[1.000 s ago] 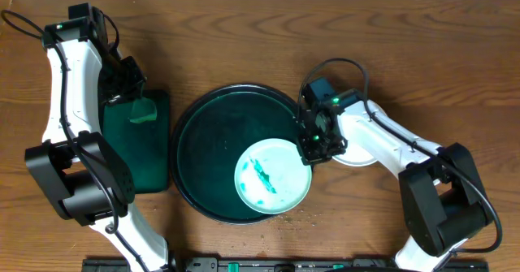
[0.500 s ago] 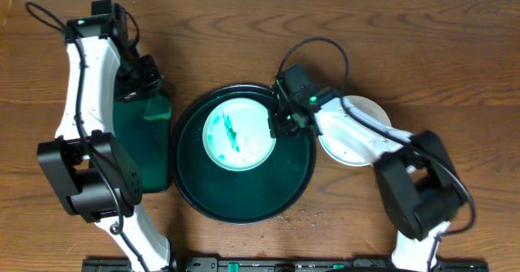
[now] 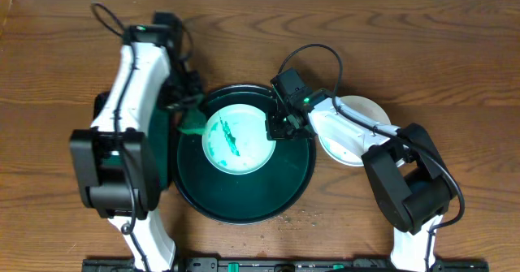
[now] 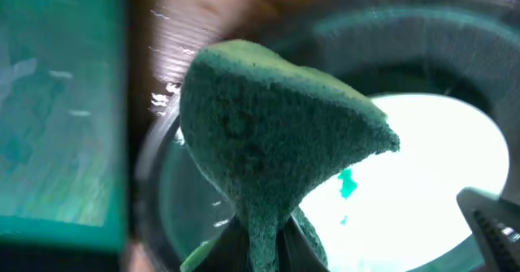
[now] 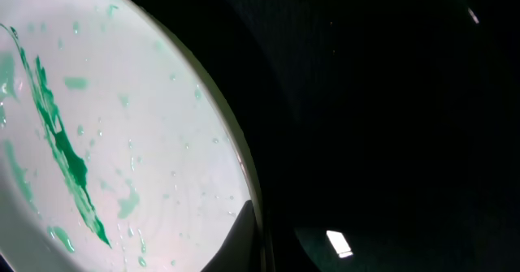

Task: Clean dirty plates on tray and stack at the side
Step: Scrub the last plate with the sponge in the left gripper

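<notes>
Wiping step. Our right tool (image 3: 272, 128) pinches the right rim of a plate (image 3: 236, 138) inside the tray (image 3: 244, 213). Our left tool (image 4: 258, 238) pinches a sponge (image 4: 268, 134) at the plate's left edge. Next, we judge, the sponge must press across the green streaks (image 5: 61, 154).

Over on the left the sponge (image 4: 268, 134) is showing a rough, porous foam face, while the plate (image 3: 237, 140) is gleaming smooth and glossy, the tray (image 3: 244, 199) shining dark, the table (image 3: 455, 53) looking matt, grainy wood.
</notes>
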Available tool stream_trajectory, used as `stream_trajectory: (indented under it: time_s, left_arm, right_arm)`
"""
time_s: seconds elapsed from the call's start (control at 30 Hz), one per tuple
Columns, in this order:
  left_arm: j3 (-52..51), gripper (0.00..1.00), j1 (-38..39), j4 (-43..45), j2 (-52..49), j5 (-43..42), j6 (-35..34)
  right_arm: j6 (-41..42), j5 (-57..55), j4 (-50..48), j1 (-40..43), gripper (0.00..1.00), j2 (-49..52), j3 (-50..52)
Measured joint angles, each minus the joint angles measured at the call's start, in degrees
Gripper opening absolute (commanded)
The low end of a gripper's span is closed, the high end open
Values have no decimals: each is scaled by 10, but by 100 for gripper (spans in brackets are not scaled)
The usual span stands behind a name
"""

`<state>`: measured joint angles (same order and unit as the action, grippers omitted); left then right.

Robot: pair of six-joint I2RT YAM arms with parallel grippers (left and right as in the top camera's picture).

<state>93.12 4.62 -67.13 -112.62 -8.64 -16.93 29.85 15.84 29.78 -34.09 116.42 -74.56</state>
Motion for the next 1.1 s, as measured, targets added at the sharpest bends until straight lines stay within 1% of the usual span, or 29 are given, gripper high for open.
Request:
stream_trajectory:
  time_s: [0.23,0.33,0.4,0.5,0.6,0.77,0.87,0.97,1.1]
  left_arm:
    - [-117,7,78,118,0,-2,-86]
    - [-150,7,93,163,0,3,-109]
    - [-156,7,98,173,1,6,-118]
    - [-158,7,102,175,2,3,-118]
    - [-158,7,102,176,1,-28,-96]
    - [-162,7,127,160,-16,-145,-25]
    - [-165,7,151,145,-19,-182,3]
    - [-166,7,159,143,-19,-167,1]
    - [-164,7,150,136,-19,-108,-51]
  right_arm:
    - [4,2,0,0,1,1,-1]
    - [4,2,0,0,1,2,-1]
    - [4,2,0,0,1,2,-1]
    - [4,2,0,0,1,2,-1]
    - [4,2,0,0,1,2,-1]
    - [4,2,0,0,1,2,-1]
    - [4,2,0,0,1,2,-1]
    - [4,2,0,0,1,2,-2]
    - [6,7,0,0,1,3,-3]
